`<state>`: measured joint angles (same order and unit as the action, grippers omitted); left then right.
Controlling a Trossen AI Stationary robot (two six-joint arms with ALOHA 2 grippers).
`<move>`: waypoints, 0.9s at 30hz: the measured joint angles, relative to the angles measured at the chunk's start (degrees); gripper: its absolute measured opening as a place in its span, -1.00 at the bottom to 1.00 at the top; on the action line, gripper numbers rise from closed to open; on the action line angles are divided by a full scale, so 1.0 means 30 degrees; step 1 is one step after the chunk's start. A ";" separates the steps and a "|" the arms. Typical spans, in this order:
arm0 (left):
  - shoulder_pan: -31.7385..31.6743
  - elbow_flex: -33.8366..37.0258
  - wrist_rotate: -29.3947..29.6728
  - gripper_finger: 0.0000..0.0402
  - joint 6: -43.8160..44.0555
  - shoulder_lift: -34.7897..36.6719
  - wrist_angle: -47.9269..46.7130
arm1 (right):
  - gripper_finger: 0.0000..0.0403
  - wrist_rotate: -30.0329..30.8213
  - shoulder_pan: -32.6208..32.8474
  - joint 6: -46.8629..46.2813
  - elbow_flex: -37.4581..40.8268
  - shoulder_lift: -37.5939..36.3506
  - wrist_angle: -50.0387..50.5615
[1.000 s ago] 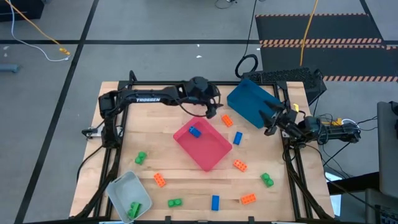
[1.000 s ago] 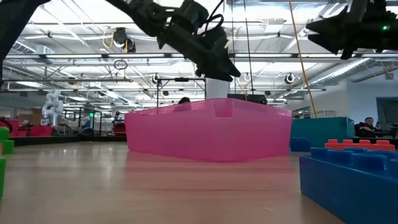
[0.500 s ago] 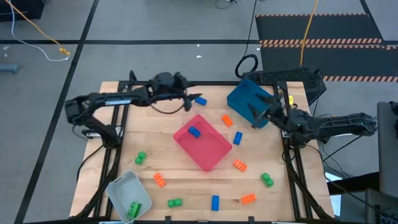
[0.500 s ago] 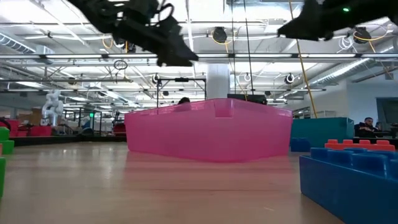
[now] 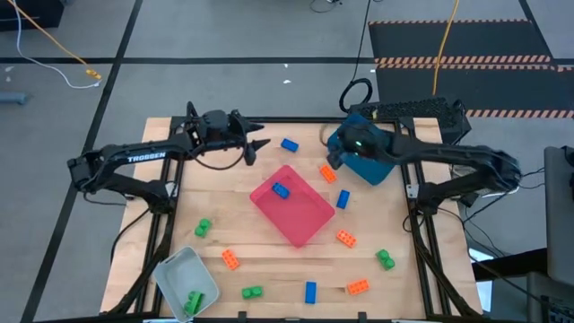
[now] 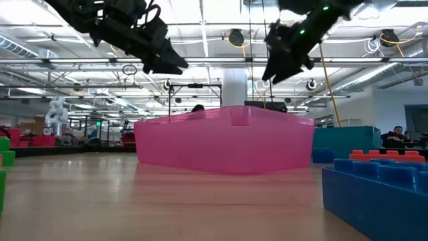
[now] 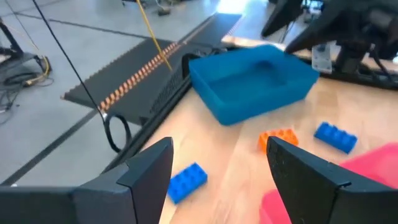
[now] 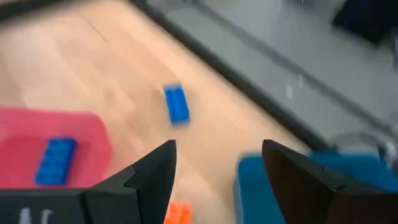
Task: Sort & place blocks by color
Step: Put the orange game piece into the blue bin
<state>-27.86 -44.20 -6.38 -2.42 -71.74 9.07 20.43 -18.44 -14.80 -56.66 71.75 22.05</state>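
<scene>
From table height the pink tray (image 6: pixel 224 140) fills the middle and hides most of what lies behind it, and a big blue brick (image 6: pixel 378 194) is cut off at the edge of that view, so I rely on the overhead view for the layout. My right wrist view is smeared; I can only make out one blue brick (image 8: pixel 176 104) loose on the wood, another lying in the pink tray, an orange brick at the bottom edge, and a corner of the blue tray (image 8: pixel 311 180). My left gripper (image 5: pixel 255 147) is held above the far edge of the table (image 5: pixel 269 269), arm stretched in from the left, fingers spread with nothing between them; past them I see the loose blue brick (image 7: pixel 186 182) on the wood near the table's far edge. My right gripper (image 5: pixel 332 160) reaches across over the near corner of the blue tray (image 5: pixel 363 148), fingers also apart and empty, just above an orange brick (image 5: pixel 328 173). The blocks are scattered: one blue brick (image 5: pixel 281 189) sits inside the pink tray (image 5: pixel 305 220), another blue brick (image 5: pixel 289 144) lies between my two grippers, a third (image 5: pixel 343 199) just right of the pink tray, and a fourth (image 5: pixel 310 292) near the front edge. Orange ones lie at the front left (image 5: pixel 230 260), right of the pink tray (image 5: pixel 345 238) and front right (image 5: pixel 358 287). Green ones sit at left (image 5: pixel 202 228), front (image 5: pixel 252 292), right (image 5: pixel 385 259), and one (image 5: pixel 193 302) in the grey tray (image 5: pixel 175 269).
</scene>
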 joint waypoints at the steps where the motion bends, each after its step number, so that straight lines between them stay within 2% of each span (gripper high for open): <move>1: 0.0054 0.0088 0.0002 0.28 0.0282 -0.0018 0.0206 | 0.18 -0.0322 -0.0259 -0.0412 -0.0707 0.0640 0.0854; 4: 0.0239 0.0407 0.0002 0.28 0.0822 -0.0019 0.0005 | 0.22 -0.1473 -0.0541 -0.1348 -0.2137 0.2470 0.2889; 9: 0.0772 0.1169 0.0210 0.28 0.0918 -0.0032 0.0302 | 0.34 -0.2999 -0.0700 -0.2352 -0.3441 0.4297 0.4207; 15: 0.1081 0.1257 0.2292 0.28 0.0711 -0.0019 0.1952 | 0.44 -0.5425 -0.0681 -0.2838 -0.3594 0.5375 0.4909; 20: 0.1164 0.1105 0.1783 0.28 -0.0018 0.0753 0.3269 | 0.42 -0.5212 -0.0191 -0.1935 -0.3594 0.5440 0.5970; 24: 0.1196 0.1106 0.1629 0.28 -0.0095 0.1713 0.3014 | 0.40 -0.3971 0.0317 -0.1701 -0.3549 0.5455 0.8009; 27: 0.1298 0.1104 0.1629 0.28 0.0471 0.2134 0.2864 | 0.40 -0.3829 0.0597 -0.1564 -0.2878 0.5444 0.7548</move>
<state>-23.97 -40.88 -1.49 -1.00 -65.34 17.67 8.94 -16.65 -19.50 -65.29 88.08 44.69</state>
